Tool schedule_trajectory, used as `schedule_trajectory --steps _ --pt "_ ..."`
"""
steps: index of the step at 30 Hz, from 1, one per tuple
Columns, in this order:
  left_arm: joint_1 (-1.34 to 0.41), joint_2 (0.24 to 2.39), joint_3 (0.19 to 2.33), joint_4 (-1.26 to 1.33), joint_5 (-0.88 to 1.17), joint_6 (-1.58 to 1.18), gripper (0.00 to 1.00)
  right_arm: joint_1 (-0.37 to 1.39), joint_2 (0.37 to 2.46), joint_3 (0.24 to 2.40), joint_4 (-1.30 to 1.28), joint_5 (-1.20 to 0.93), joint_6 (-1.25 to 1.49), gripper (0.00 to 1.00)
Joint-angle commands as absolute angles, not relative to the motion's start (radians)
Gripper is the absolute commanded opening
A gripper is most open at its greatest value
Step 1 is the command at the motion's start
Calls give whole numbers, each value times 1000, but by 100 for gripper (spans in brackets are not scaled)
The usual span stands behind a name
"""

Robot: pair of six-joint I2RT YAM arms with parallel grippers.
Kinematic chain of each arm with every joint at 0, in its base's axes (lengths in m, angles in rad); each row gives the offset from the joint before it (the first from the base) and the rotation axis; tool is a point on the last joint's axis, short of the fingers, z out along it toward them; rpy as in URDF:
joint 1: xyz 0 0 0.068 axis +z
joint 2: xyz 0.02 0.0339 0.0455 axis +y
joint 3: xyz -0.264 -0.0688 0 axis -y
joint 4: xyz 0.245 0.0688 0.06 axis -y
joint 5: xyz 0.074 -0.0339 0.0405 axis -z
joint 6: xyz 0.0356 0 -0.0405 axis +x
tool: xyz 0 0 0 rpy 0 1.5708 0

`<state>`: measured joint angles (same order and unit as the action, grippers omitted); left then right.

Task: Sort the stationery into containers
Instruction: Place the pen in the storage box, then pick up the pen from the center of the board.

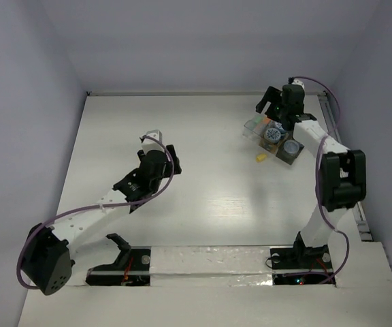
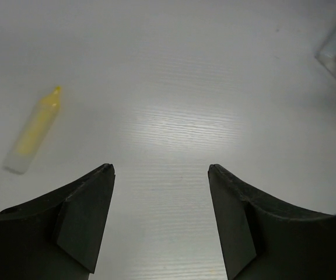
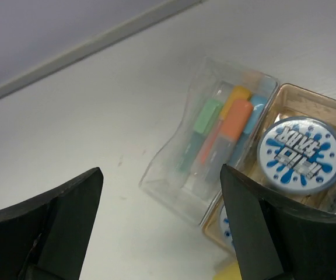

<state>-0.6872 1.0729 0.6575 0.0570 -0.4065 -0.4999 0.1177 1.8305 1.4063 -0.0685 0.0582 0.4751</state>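
right gripper (image 3: 159, 175) hangs wide and empty over the clear box (image 3: 168, 169), upper right of the top view. sticks lie inside the box. the dark tray (image 3: 308, 96) touches it on the right and holds a blue-white jar (image 3: 301, 154). a yellow block (image 1: 257, 158) sits loose on the table just below both.

left gripper (image 2: 160, 170) is mid-table, jaws part open, nothing between them. a yellow stick (image 2: 35, 128) lies diagonally at upper left of its wrist view, well off my centreline.

my read: that stick is the left arm's pick. i'd shift left, turn the wrist so the jaws cross the barrel, then pinch mid-length so it won't roll or pivot.
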Motion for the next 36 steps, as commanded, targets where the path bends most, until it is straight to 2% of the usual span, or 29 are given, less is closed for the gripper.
schedule_trajectory --steps 1,8,14,18,25,29,36 --pt "-606 1060 677 -73 -494 -526 63 165 1631 1291 78 -105 492 87" --pt "-440 1161 664 -74 -468 -529 80 245 1473 1209 101 -264 466 88" --pt "-364 1339 761 -66 -469 -473 83 245 1433 1233 65 -382 462 89" --pt "-354 1469 850 -136 -515 -474 80 245 1427 1233 55 -391 453 91" --pt "-330 1535 876 -133 -468 -456 73 245 1433 1230 68 -437 472 92" --pt "-299 1586 900 -143 -411 -453 66 245 1422 1230 60 -423 468 93" --pt "-299 1680 896 -120 -270 -443 59 245 1410 1232 43 -413 459 93"
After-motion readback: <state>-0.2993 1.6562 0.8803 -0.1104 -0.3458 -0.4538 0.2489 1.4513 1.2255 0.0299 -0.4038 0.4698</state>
